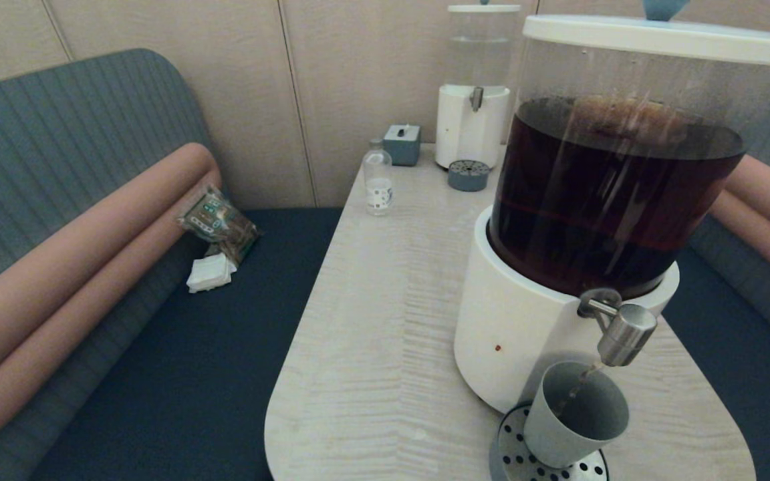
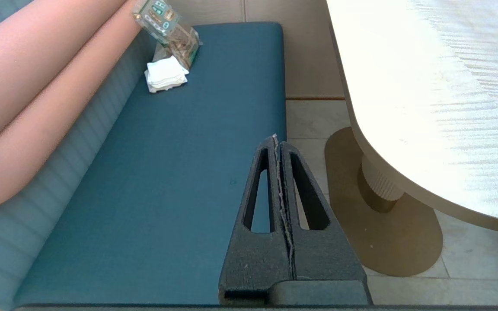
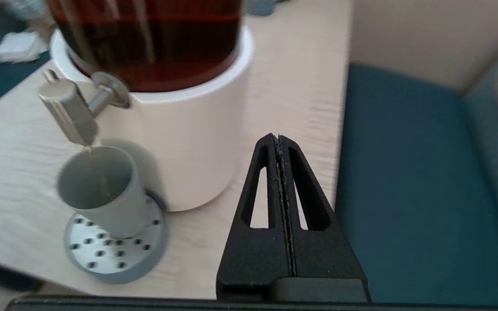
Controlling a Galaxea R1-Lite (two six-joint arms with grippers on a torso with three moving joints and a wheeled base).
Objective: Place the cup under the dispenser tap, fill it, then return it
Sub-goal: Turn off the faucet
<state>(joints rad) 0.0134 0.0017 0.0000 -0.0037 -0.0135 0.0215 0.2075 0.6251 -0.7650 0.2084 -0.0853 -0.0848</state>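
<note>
The grey cup (image 1: pixel 575 414) (image 3: pixel 100 192) stands on the round perforated drip tray (image 1: pixel 519 461) (image 3: pixel 115 252), right beneath the steel tap (image 1: pixel 625 334) (image 3: pixel 67 112) of the big white-based dispenser (image 1: pixel 525 327) holding dark brown liquid. A thin brown stream runs from the tap into the cup. Neither gripper shows in the head view. My right gripper (image 3: pixel 278 139) is shut and empty, apart from the cup, off to the side of the dispenser near the table edge. My left gripper (image 2: pixel 276 139) is shut and empty, beside the table over the blue bench seat.
A smaller clear-liquid dispenser (image 1: pixel 473 120), a small clear bottle (image 1: pixel 378 182) and a grey box (image 1: pixel 402 143) stand at the table's far end. A packet (image 1: pixel 218 222) and white napkins (image 1: pixel 210 274) lie on the left bench. The table pedestal (image 2: pixel 383 207) is near my left gripper.
</note>
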